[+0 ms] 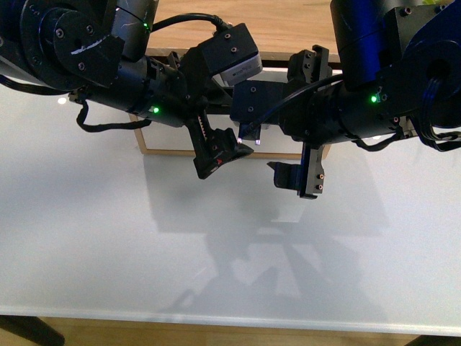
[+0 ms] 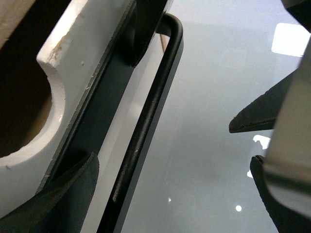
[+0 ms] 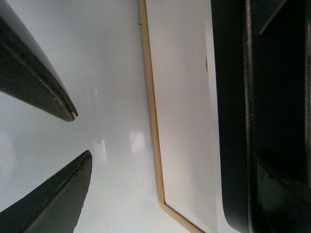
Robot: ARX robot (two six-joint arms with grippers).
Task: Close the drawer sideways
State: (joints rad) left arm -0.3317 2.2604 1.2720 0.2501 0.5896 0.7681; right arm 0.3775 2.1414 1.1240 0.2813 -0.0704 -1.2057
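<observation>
The drawer (image 2: 73, 63) is seen toward the far side of the table (image 1: 216, 252), largely hidden behind both arms in the front view. The left gripper (image 1: 225, 155) is held spread at the white front panel; in the left wrist view the black handle (image 2: 146, 126) is seen between the parted fingers (image 2: 68, 199), and no contact with it can be made out. The right gripper (image 1: 299, 180) is likewise released and empty, held above the table near the wood edge (image 3: 151, 121).
</observation>
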